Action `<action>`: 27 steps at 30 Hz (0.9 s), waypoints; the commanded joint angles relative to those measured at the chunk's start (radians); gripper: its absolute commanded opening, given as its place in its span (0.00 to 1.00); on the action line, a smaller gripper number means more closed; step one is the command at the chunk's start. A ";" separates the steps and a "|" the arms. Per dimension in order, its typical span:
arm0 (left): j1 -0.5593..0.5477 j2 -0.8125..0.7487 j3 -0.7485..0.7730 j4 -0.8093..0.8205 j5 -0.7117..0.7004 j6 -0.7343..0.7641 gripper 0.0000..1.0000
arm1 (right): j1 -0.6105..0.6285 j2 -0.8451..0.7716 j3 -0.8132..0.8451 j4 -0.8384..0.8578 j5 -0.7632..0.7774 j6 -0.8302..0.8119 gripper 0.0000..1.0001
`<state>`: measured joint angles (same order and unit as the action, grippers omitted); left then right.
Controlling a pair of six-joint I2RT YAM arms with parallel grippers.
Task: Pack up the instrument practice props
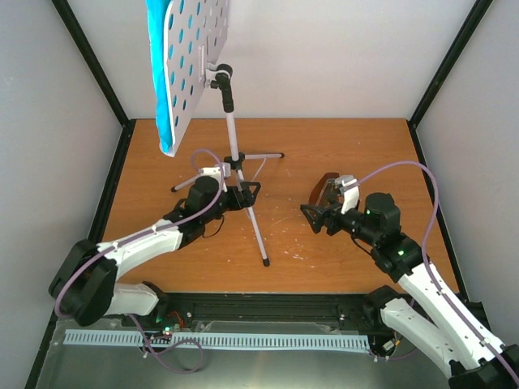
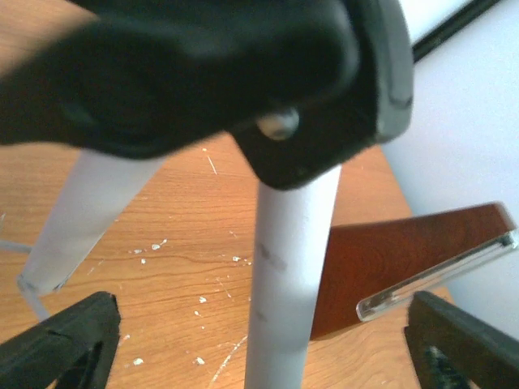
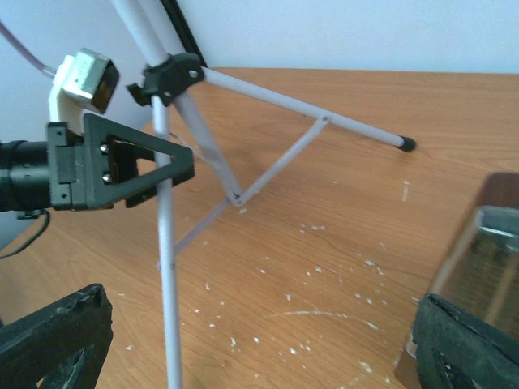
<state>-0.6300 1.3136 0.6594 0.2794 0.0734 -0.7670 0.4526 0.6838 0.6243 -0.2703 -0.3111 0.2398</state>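
The white music stand with thin legs and a board full of holes (image 1: 232, 134) stands in the middle of the brown wooden table (image 1: 349, 146). A blue paper sheet (image 1: 160, 89) rests against its board. The left gripper (image 1: 247, 194) is wide open, with one white leg between its fingers, not squeezed. The little brown pyramid metronome with a clear cover (image 1: 328, 183) sits just beside the right gripper (image 1: 318, 214), which is wide open too and holds nothing.

White arm links (image 1: 138, 243), black joints (image 1: 81, 279), purple cables (image 1: 422, 174)
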 commanded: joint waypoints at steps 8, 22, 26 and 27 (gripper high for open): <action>0.156 -0.374 0.035 -0.493 0.170 0.186 1.00 | 0.347 0.304 0.091 0.231 0.221 -0.036 1.00; 0.715 -0.291 0.165 -0.496 0.644 0.452 1.00 | 0.440 0.887 0.452 0.273 0.453 -0.043 0.84; 0.714 -0.317 0.155 -0.523 0.562 0.509 0.99 | 0.444 0.964 0.521 0.262 0.450 -0.061 0.65; 0.714 -0.327 0.145 -0.519 0.550 0.516 1.00 | 0.448 0.980 0.532 0.263 0.456 -0.065 0.61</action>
<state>0.0788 1.0241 0.7807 -0.2474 0.6571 -0.3450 0.8856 1.6131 1.0874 -0.0154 0.0982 0.2001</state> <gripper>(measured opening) 0.995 0.670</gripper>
